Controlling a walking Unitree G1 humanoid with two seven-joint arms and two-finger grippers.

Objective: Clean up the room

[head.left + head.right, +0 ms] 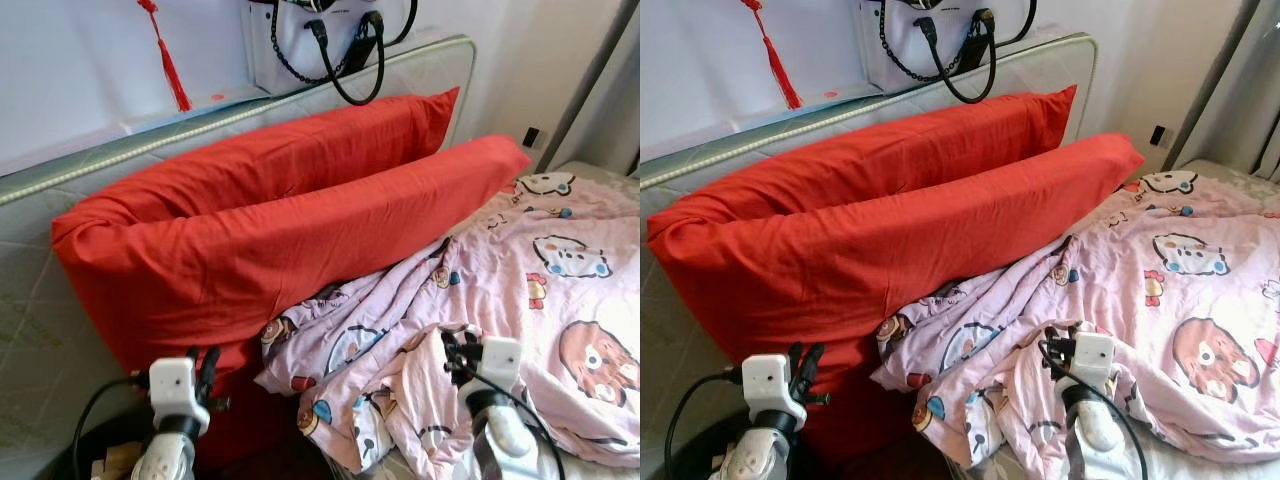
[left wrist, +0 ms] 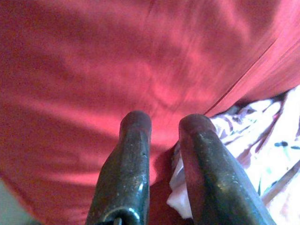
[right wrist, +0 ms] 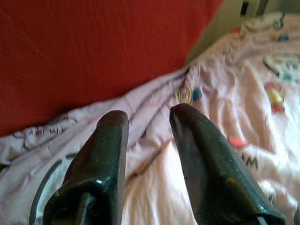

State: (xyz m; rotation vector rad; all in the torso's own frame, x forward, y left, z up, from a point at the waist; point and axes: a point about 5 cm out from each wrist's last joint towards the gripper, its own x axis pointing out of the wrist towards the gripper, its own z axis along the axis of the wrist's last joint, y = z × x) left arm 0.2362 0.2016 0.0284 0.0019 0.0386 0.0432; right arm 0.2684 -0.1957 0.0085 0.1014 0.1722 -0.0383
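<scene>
Rumpled pink cartoon-print quilt (image 1: 520,290) lies beside one long folded red pillow (image 1: 270,230); left tool (image 1: 205,368) and right tool (image 3: 147,117) hover slightly parted, empty; print lettering unreadable.

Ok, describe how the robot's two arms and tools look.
Both arms are silver, each ending in a white boxy wrist block. A black cable loops beside each arm. The left tool and the right tool each carry two long black fingers, glossy and round-tipped in the wrist views.

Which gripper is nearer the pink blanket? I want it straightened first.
Right. The right gripper hangs just over the pink blanket, jaws apart. The left gripper faces the red pillow, beside the blanket's edge.
</scene>
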